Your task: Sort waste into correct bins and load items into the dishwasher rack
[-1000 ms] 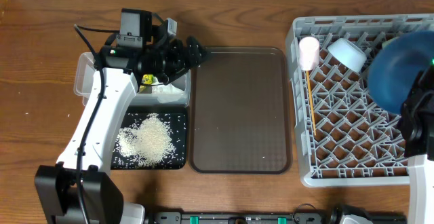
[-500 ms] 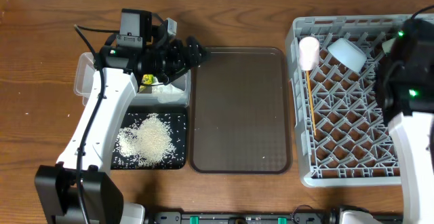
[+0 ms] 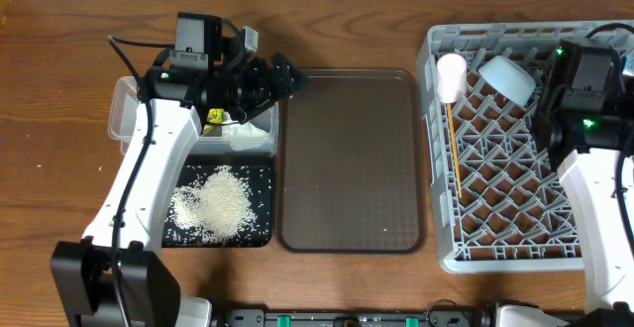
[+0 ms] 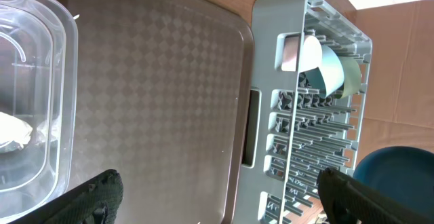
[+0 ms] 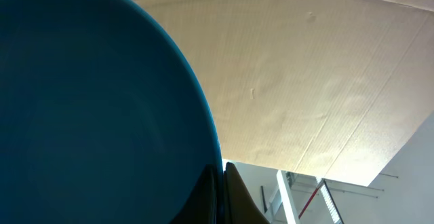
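My right gripper (image 5: 220,187) is shut on the rim of the dark-blue plate (image 5: 95,102), which fills the left of the right wrist view. Overhead, the right arm (image 3: 580,79) hangs over the back right of the grey dishwasher rack (image 3: 437,168) and hides the plate. The pink cup (image 3: 452,74) and light-blue bowl (image 3: 507,77) sit in the rack's far row, with the mint-green bowl (image 4: 352,80) behind the blue one. My left gripper (image 3: 287,74) stands open and empty at the clear tub's (image 3: 124,109) right edge. The tub holds the wrapper (image 3: 213,117) and napkin (image 4: 13,132). Rice (image 3: 223,203) lies in the black tray (image 3: 260,236).
The brown serving tray (image 3: 349,159) lies between the bins and the rack. A thin wooden stick (image 3: 454,149) lies in the rack's left column. A few stray rice grains (image 3: 40,165) dot the table at the left.
The right arm has swung from the rack's right side to its back right corner, carrying the plate, which no longer shows flat from above. The left arm has not moved.
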You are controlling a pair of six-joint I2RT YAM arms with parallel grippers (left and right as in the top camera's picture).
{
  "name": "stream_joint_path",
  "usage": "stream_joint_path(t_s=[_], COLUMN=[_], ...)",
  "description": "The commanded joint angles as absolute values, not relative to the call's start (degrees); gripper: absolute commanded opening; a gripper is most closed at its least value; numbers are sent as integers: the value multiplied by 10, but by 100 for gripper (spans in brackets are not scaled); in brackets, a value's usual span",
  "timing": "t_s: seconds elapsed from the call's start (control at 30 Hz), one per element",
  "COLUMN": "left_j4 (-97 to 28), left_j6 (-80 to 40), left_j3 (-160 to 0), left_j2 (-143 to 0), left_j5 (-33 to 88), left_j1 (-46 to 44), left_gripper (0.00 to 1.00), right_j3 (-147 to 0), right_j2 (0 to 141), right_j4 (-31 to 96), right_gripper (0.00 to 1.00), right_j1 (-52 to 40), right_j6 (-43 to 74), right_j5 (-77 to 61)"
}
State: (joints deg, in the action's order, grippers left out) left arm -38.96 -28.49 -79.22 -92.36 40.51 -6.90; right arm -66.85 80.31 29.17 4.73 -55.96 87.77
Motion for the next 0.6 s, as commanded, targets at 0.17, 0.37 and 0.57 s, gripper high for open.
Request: stream_joint_path(t_s=[0.17, 0.37, 0.57], left_j4=[-390, -390, -390], left_j6=[-285, -285, -285], left_j3=[-796, -796, -796], left_j2=[-917, -917, -917], left_j5=[404, 404, 404], left_j1=[-68, -68, -68], left_gripper=[94, 94, 94], right_j3=[-666, -660, -623], right_j2=[804, 804, 810], right_j4=[311, 361, 365], right_gripper=[1, 1, 1], right_j1=[40, 40, 41], right_j6=[-483, -427, -420], right_j5=[908, 908, 908])
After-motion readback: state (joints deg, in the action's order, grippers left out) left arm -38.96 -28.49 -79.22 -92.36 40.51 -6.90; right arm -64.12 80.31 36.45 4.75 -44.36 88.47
